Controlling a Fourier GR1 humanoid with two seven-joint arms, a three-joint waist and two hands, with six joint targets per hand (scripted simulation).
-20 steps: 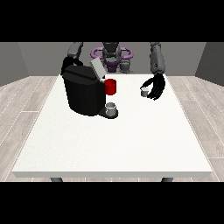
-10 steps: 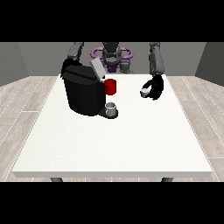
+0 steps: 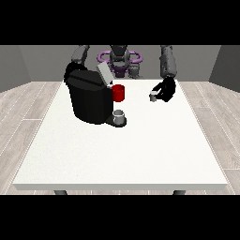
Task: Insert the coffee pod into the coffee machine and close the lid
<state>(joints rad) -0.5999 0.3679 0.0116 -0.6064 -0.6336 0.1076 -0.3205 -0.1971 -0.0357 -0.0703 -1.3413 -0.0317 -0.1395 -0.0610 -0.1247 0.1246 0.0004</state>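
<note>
Robot hand at the view's right point(image 3: 165, 90) low over the table, fingers curled, arm reaching down

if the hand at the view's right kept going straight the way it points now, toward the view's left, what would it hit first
Probably the red mug beside the coffee machine. The hand at the view's right, curled round the coffee pod, has only bare table between it and the mug, though depth is hard to judge.

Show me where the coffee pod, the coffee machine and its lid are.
coffee pod point(image 3: 153, 97): front view, its pale side.
coffee machine point(image 3: 88, 99): front view, middle of black body.
lid point(image 3: 103, 73): front view, raised grey flap.
</note>
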